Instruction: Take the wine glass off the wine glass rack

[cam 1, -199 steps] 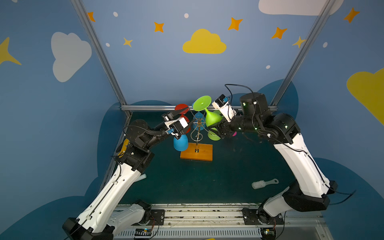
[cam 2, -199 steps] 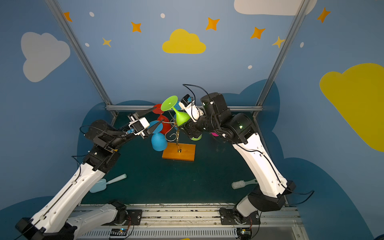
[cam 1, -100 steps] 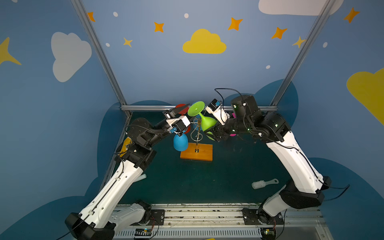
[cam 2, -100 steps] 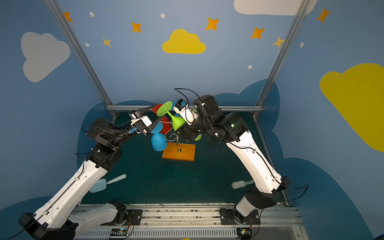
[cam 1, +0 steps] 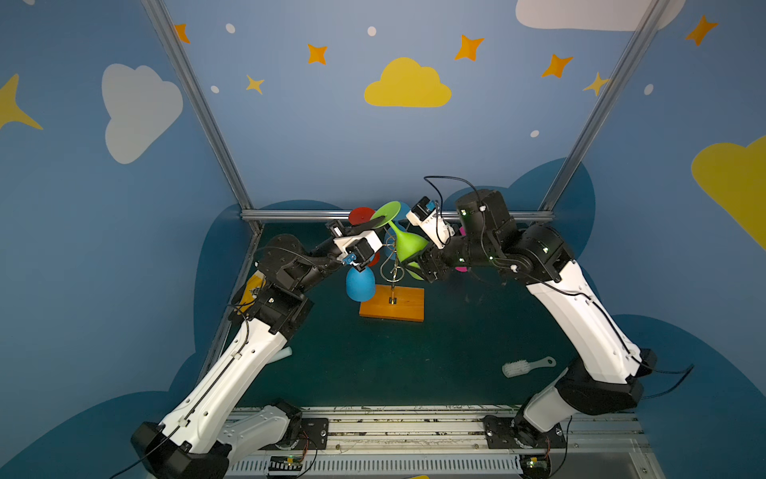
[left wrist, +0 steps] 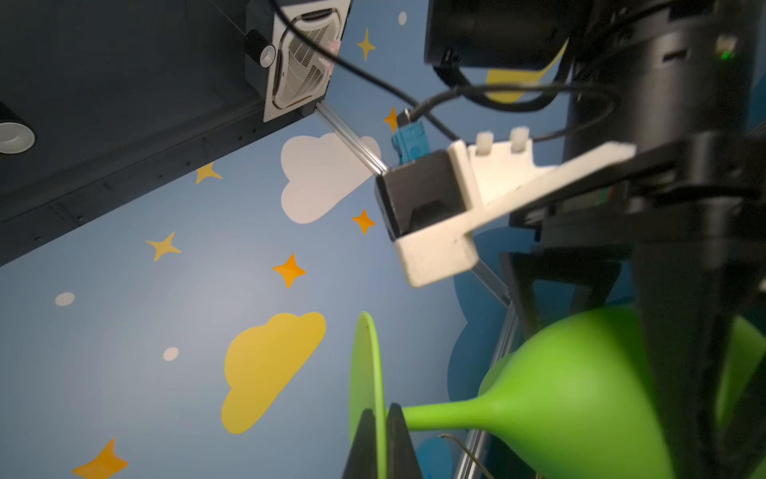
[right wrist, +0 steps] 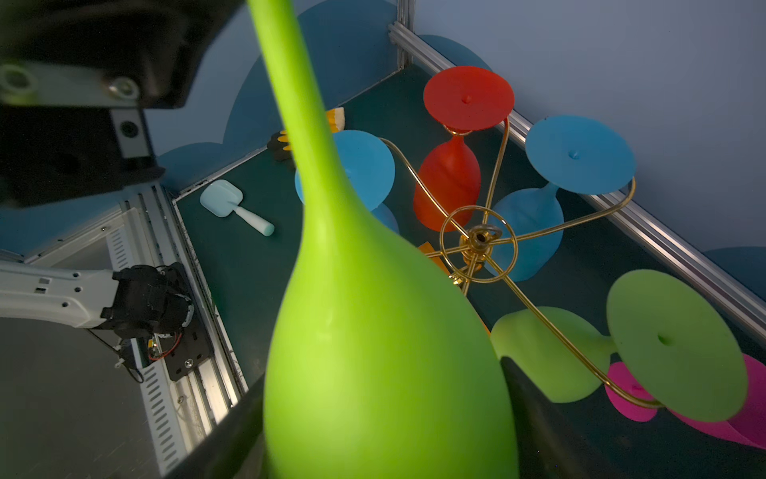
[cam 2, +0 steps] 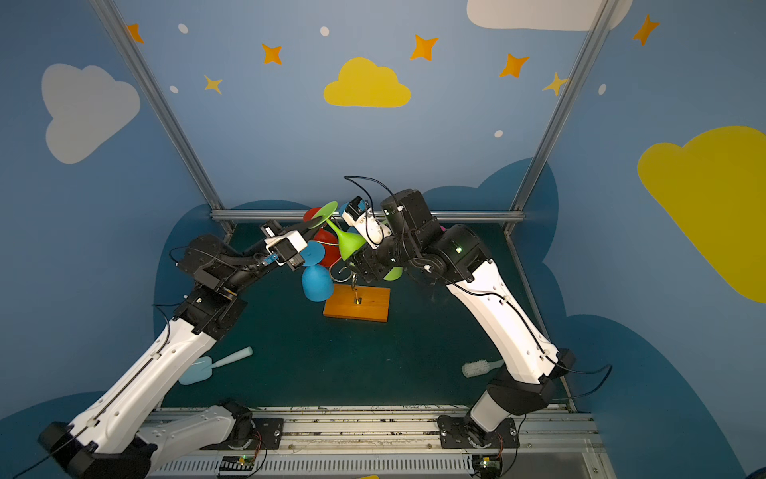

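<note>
Right gripper (cam 1: 416, 257) clasps the green glass (cam 1: 408, 244) by its bowl; left gripper (left wrist: 376, 439) pinches the foot's rim; in the top views the stem runs from the bowl at 4 o'clock to the foot at 10 o'clock; the rack (cam 1: 404, 305) stands at 6 o'clock, seemingly clear of it.

The wine glass (right wrist: 373, 352) in the black right gripper (right wrist: 385, 435) is plain lime green. The left gripper (left wrist: 379, 439), at the glass's foot, is black too. Beyond the right gripper, the wine glass rack (right wrist: 478, 238) is gold wire over an orange base, with a red glass (right wrist: 449, 190), two sky-blue glasses and a green glass (right wrist: 547, 352), and a magenta glass (right wrist: 738, 419) beside it. The counter (cam 1: 414, 365) is dark teal. The walls (cam 1: 331, 145) are blue with yellow and white clouds and orange stars.
</note>
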`<state>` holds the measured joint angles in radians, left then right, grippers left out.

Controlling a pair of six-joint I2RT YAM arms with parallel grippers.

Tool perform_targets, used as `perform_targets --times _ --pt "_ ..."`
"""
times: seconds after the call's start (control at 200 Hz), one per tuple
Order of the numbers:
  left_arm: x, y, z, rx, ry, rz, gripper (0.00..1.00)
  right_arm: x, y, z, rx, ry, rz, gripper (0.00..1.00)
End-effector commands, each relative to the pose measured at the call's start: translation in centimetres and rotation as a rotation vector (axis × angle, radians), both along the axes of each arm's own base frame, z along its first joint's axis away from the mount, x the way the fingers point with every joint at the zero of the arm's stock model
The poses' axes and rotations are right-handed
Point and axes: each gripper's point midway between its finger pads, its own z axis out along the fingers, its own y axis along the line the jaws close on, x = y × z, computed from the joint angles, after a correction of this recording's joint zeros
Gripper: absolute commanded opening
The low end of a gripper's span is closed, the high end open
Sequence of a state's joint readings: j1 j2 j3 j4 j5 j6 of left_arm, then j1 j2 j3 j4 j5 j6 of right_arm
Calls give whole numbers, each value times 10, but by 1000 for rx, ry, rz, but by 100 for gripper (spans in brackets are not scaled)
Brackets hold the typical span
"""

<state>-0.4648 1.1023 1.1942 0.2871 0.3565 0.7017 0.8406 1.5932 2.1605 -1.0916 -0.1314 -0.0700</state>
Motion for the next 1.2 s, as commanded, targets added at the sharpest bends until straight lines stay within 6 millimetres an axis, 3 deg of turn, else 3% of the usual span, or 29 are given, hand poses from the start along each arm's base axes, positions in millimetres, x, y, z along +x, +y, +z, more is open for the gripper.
perform_targets --times 0.0,0.125,0.285,0.441,0.596,0.881,1.056,1.196 --pt "-10 12 21 -88 -22 26 3 -9 1 9 42 -8 32 70" --pt "-7 28 20 -178 34 94 3 -13 -1 22 121 -12 41 79" --pt "-4 45 10 -268 133 156 3 -21 -10 50 301 -42 79 82" --pt "1 58 -5 -354 259 201 3 -27 -32 77 492 -85 93 84" --pt "7 72 -16 -445 374 259 3 -34 -57 91 607 -113 90 84" --pt "-1 73 -17 -526 470 205 3 -17 -90 83 689 -117 -75 80" --pt "-3 69 -18 -531 491 175 3 -2 -83 67 683 -58 -107 73" --pt "-3 67 -20 -534 505 169 3 8 -70 58 681 5 -98 61"
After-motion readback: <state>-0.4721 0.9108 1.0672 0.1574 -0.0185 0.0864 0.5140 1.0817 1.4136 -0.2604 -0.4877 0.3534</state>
